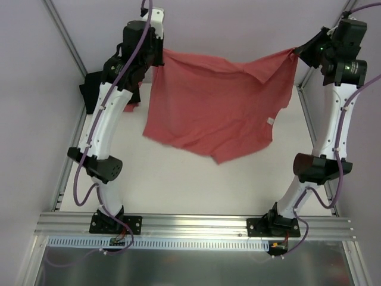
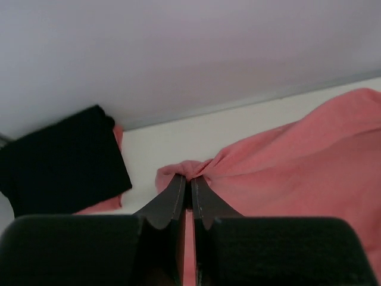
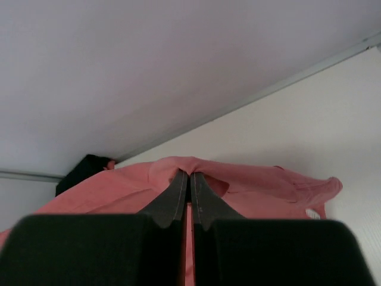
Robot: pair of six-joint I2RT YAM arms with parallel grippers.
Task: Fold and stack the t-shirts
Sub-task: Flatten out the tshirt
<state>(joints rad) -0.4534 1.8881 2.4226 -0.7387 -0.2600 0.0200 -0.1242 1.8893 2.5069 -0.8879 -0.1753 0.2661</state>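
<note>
A coral-red t-shirt (image 1: 208, 107) hangs spread between both arms above the white table, its lower part draping down onto the surface. My left gripper (image 1: 159, 55) is shut on its top left corner, with cloth bunched at the fingertips (image 2: 189, 177). At the top right corner my right gripper (image 1: 296, 52) is shut on the fabric too (image 3: 190, 174). A small white label (image 1: 270, 121) shows near the shirt's right edge. The black t-shirt (image 1: 90, 89) lies folded at the far left, partly behind my left arm, also seen in the left wrist view (image 2: 62, 158).
A bit of coral-red cloth (image 2: 101, 205) peeks out under the black t-shirt. Metal frame posts (image 1: 65, 42) rise at the table's left and right sides. An aluminium rail (image 1: 190, 225) carrying both arm bases runs along the near edge.
</note>
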